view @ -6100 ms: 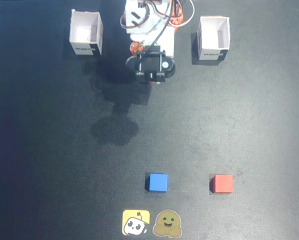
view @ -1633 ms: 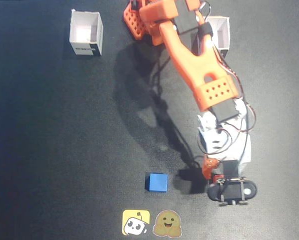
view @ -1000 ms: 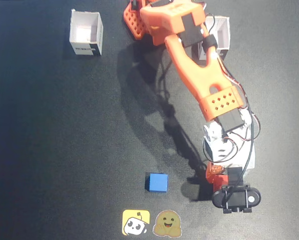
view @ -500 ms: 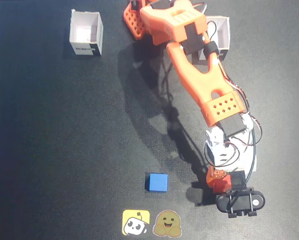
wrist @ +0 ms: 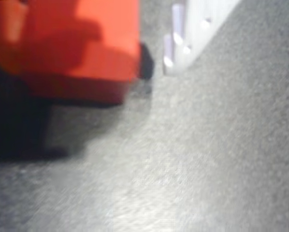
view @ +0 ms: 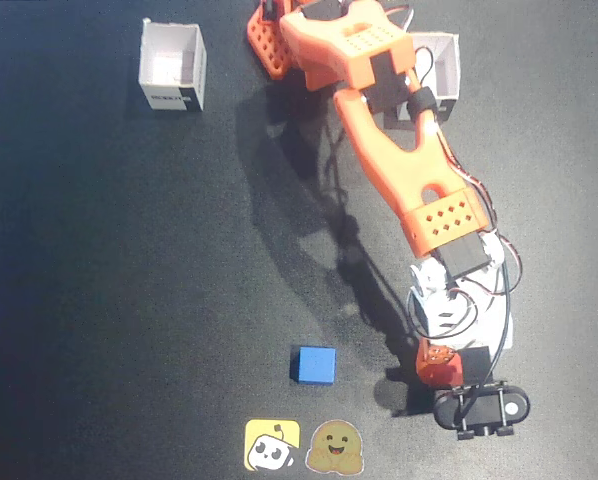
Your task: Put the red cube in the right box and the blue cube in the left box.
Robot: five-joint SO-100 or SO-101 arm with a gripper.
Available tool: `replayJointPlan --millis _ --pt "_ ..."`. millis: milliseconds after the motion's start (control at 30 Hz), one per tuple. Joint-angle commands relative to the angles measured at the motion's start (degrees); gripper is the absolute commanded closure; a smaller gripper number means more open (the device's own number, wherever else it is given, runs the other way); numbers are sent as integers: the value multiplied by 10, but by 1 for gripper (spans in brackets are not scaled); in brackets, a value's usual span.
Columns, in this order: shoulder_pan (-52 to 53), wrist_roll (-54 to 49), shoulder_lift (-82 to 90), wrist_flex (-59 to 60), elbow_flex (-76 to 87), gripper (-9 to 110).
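Observation:
The red cube (wrist: 72, 48) fills the upper left of the blurred wrist view and rests on the dark mat. A white finger (wrist: 188, 29) stands just right of it, with a narrow gap between them; the other, orange finger shows at the left edge. In the fixed view the orange arm (view: 399, 160) reaches to the lower right. There the gripper (view: 457, 385) points down and partly hides the red cube. The blue cube (view: 314, 365) lies on the mat to the gripper's left, apart from it. One white box (view: 172, 68) stands at the top left, another (view: 441, 62) at the top right behind the arm.
A black mat (view: 129, 280) covers the whole table. Two stickers, a yellow one (view: 272, 445) and a brown one (view: 337, 447), lie at the front edge just below the blue cube. The black camera mount (view: 482, 408) sits near the front edge.
The arm left its folded pose at the back and stretched over the red cube's place. In the last second the gripper head crept further toward the front edge. The blue cube has not moved.

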Motion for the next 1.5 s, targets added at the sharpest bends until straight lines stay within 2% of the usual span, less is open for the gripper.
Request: replayJointPlan --millis 0,233,533,1133,1467 --pt "7 -5 7 -7 -24 86" --pt "9 -3 7 -4 -20 91" --pt "16 -6 53 67 -17 91" --pt "123 -120 361 43 309 90" --pt "240 -168 584 66 515 90"
